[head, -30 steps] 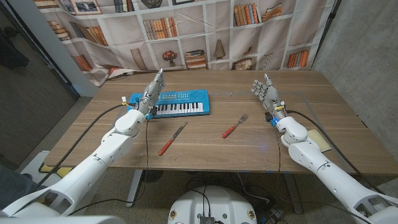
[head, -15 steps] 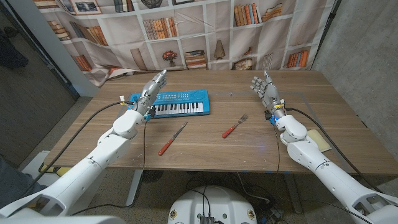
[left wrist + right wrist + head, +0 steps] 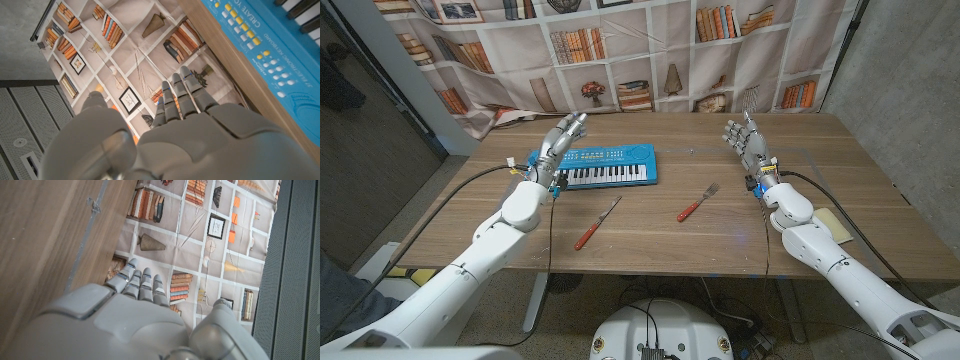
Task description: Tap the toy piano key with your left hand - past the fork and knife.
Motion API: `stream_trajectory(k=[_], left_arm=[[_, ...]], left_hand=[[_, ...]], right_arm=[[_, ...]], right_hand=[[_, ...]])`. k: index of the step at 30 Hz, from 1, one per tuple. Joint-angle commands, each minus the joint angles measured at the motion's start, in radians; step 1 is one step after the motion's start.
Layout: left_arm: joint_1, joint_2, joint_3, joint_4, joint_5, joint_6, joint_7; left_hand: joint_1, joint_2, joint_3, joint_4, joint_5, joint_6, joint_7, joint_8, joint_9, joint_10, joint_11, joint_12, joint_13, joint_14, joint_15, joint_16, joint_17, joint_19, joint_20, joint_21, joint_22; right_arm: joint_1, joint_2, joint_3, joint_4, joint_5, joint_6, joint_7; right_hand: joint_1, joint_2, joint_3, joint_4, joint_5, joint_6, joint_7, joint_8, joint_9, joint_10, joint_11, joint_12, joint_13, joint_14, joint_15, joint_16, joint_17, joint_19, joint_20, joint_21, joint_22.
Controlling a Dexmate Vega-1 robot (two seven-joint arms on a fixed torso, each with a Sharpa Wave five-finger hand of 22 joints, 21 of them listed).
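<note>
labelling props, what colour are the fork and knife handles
Both red: the fork and the knife have red handles with silver metal ends, clearest in the head view.

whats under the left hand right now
The left hand hovers over the left end of the blue toy piano, covering that end's corner. Whether a finger touches anything cannot be told.

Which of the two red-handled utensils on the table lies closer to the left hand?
The knife, with its plain narrow blade. It lies nearer the left hand than the fork, which has tines and lies toward the right hand.
</note>
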Motion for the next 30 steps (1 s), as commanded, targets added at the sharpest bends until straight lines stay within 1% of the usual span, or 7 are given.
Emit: stream_trajectory(k=[1, 10, 12, 14, 18, 24, 30], left_arm=[[0.071, 0.018, -0.027, -0.129, 0.174, 0.120, 0.175], [0.088, 0.005, -0.031, -0.173, 0.249, 0.194, 0.242], [0.089, -0.002, -0.031, -0.175, 0.263, 0.199, 0.258], [0.091, -0.008, -0.031, -0.179, 0.278, 0.206, 0.273], [0.094, -0.011, -0.030, -0.190, 0.302, 0.225, 0.288], [0.101, -0.029, -0.030, -0.202, 0.334, 0.245, 0.326], [0.113, -0.046, -0.035, -0.213, 0.365, 0.260, 0.369]], left_hand=[[0.012, 0.005, 0.000, -0.007, -0.006, 0.041, 0.007, 0.008, 0.003, 0.085, -0.019, 0.016, 0.006, 0.071, 0.001, 0.013, 0.004, 0.038, 0.018, 0.017, 0.008], [0.020, -0.002, -0.015, -0.009, -0.015, 0.136, 0.006, 0.011, 0.003, 0.319, -0.042, 0.046, 0.011, 0.324, -0.020, 0.062, 0.009, 0.192, -0.017, 0.098, 0.027], [0.021, -0.005, -0.023, -0.008, -0.018, 0.168, 0.006, 0.008, 0.003, 0.418, -0.055, 0.057, 0.013, 0.446, -0.034, 0.087, 0.010, 0.284, -0.035, 0.148, 0.032], [0.024, -0.007, -0.025, -0.009, -0.019, 0.185, 0.002, 0.009, 0.004, 0.451, -0.061, 0.060, 0.013, 0.490, -0.044, 0.095, 0.009, 0.317, -0.048, 0.167, 0.033], [0.037, -0.009, -0.034, -0.011, -0.024, 0.236, -0.005, 0.002, 0.005, 0.635, -0.110, 0.084, 0.022, 0.700, -0.083, 0.151, 0.032, 0.468, -0.106, 0.261, 0.041], [0.049, -0.014, -0.042, -0.012, -0.027, 0.312, 0.038, 0.008, 0.005, 0.746, -0.134, 0.105, 0.049, 0.880, -0.132, 0.228, 0.066, 0.552, -0.160, 0.362, 0.094], [0.065, -0.026, -0.053, -0.014, -0.029, 0.418, 0.020, 0.014, 0.004, 0.949, -0.157, 0.182, 0.106, 1.011, -0.174, 0.389, 0.134, 0.625, -0.213, 0.508, 0.200]], right_arm=[[-0.001, -0.002, -0.002, -0.009, -0.004, -0.010, -0.007], [0.007, 0.010, -0.008, 0.015, 0.003, -0.007, 0.004], [0.009, 0.013, -0.009, 0.019, 0.005, -0.007, 0.006], [0.011, 0.015, -0.011, 0.024, 0.001, -0.002, 0.007], [0.009, 0.017, -0.011, 0.024, 0.001, 0.000, 0.004], [0.006, 0.020, -0.010, 0.026, 0.003, 0.003, 0.002], [0.009, 0.026, -0.011, 0.039, 0.002, 0.013, 0.006]], right_hand=[[0.015, -0.002, 0.003, -0.004, 0.002, 0.005, 0.000, 0.005, 0.002, 0.012, -0.001, 0.002, 0.000, 0.007, 0.001, 0.004, 0.001, 0.011, 0.002, 0.005, 0.005], [0.016, -0.001, 0.003, -0.005, 0.002, 0.005, -0.001, 0.004, 0.002, 0.014, 0.000, 0.001, 0.001, 0.009, 0.001, 0.003, 0.001, 0.012, 0.004, 0.005, 0.005], [0.016, -0.001, 0.003, -0.005, 0.002, 0.005, -0.001, 0.004, 0.002, 0.014, 0.000, 0.001, 0.001, 0.010, 0.001, 0.003, 0.001, 0.013, 0.005, 0.005, 0.005], [0.017, 0.000, 0.003, -0.005, 0.002, 0.005, -0.001, 0.004, 0.002, 0.014, 0.000, 0.001, 0.001, 0.011, 0.001, 0.003, 0.002, 0.013, 0.005, 0.005, 0.005], [0.017, 0.000, 0.003, -0.006, 0.001, 0.005, -0.001, 0.004, 0.002, 0.015, 0.000, 0.000, 0.001, 0.011, 0.001, 0.003, 0.002, 0.014, 0.006, 0.005, 0.005], [0.018, 0.001, 0.003, -0.006, 0.001, 0.008, 0.000, 0.004, 0.002, 0.016, 0.000, 0.000, 0.001, 0.013, 0.001, 0.003, 0.002, 0.017, 0.005, 0.006, 0.005], [0.019, 0.001, 0.003, -0.007, 0.001, 0.009, 0.000, 0.004, 0.002, 0.016, -0.002, -0.001, 0.001, 0.016, 0.002, 0.003, 0.002, 0.018, 0.005, 0.006, 0.005]])
